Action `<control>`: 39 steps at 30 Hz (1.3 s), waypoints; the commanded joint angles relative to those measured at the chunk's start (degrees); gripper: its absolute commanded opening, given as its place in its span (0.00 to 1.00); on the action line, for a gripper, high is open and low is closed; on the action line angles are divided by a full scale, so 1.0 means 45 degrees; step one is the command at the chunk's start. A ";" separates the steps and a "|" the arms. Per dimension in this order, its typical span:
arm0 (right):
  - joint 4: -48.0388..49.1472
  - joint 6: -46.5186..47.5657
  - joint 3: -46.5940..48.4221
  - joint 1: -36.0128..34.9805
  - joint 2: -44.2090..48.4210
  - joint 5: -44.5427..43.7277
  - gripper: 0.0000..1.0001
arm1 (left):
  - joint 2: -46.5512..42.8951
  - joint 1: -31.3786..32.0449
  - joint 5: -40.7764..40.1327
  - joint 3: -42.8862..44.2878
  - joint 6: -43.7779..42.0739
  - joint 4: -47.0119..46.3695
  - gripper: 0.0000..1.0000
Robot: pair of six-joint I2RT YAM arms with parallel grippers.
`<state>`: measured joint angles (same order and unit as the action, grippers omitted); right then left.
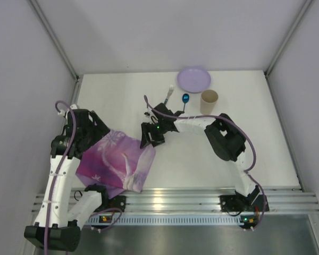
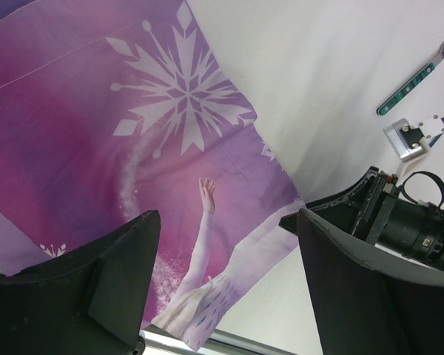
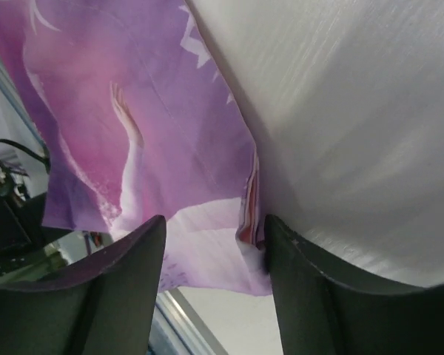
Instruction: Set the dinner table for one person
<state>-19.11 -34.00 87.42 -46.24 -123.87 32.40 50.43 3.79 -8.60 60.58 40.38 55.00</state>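
- Under the left fingers (image 2: 118, 274) lies the desk (image 2: 318, 89), but directly below them it is covered by the purple placemat (image 2: 96, 148) with white snowflakes. The bare white surface begins past the finger on the right side of the left wrist view.
- The left fingers stand wide apart with nothing between them. They do not touch the placemat.
- The right fingers (image 3: 303, 274) also stand apart, low over the desk. The edge of the placemat, a little raised, runs into the gap and lies close to one finger.
- From above, the left fingers are at the far-left corner of the placemat and the right fingers at its far-right corner.
- Beyond the right fingers, on the far part of the desk, are a fork (image 1: 169, 93), a blue spoon (image 1: 185, 101), a brown cup (image 1: 209, 101) and a lilac plate (image 1: 194, 78).
- An aluminium rail (image 1: 165, 199) runs along the desk edge on the near side of both pairs of fingers.
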 commanded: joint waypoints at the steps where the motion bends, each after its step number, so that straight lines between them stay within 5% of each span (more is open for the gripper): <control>1: -0.0088 0.0152 -0.0089 -0.0291 -0.0500 -0.0072 0.53 | 0.0023 -0.0022 0.0017 0.0348 -0.0243 0.0082 0.80; 3: -0.0108 0.0231 -0.0323 -0.0349 -0.0402 0.0084 0.38 | 0.0003 -0.0022 0.0056 0.0211 -0.0243 -0.0035 0.80; 6: -0.0147 0.0328 -0.0480 -0.0369 -0.0246 0.0395 0.03 | -0.0016 -0.0022 0.0231 -0.0199 -0.0224 -0.0230 0.79; 7: -0.0302 0.0387 -0.0461 -0.0369 -0.0149 0.0474 0.00 | 0.0003 -0.0022 0.0386 -0.0432 -0.0243 -0.0269 0.80; 11: -0.1141 0.0875 -0.0344 -0.0194 0.1001 -0.0303 0.00 | 0.0140 -0.0022 0.0487 -0.0902 -0.0030 -0.0095 0.80; 20: -0.4050 0.1480 -0.2920 0.2091 0.7523 -0.5068 0.00 | 0.0003 -0.0022 0.0993 -0.2054 0.1337 0.0101 0.81; 27: -0.5011 0.0898 -0.5669 0.2326 1.0473 -0.6479 0.00 | 0.1074 0.0133 0.3784 -0.4784 0.1670 -0.1792 0.81; 35: -0.4854 0.0406 -0.6088 0.2326 1.0653 -0.6497 0.00 | 0.3359 0.4794 0.3200 -0.5551 0.2878 -0.3880 0.79; 39: -0.5224 0.0855 -0.5443 0.2326 1.0264 -0.6693 0.00 | 0.4278 0.5991 0.3239 -0.5629 0.3662 -0.5576 0.78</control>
<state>-41.95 -31.05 58.52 -35.40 -76.75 3.75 67.64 28.12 5.21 35.62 52.31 38.89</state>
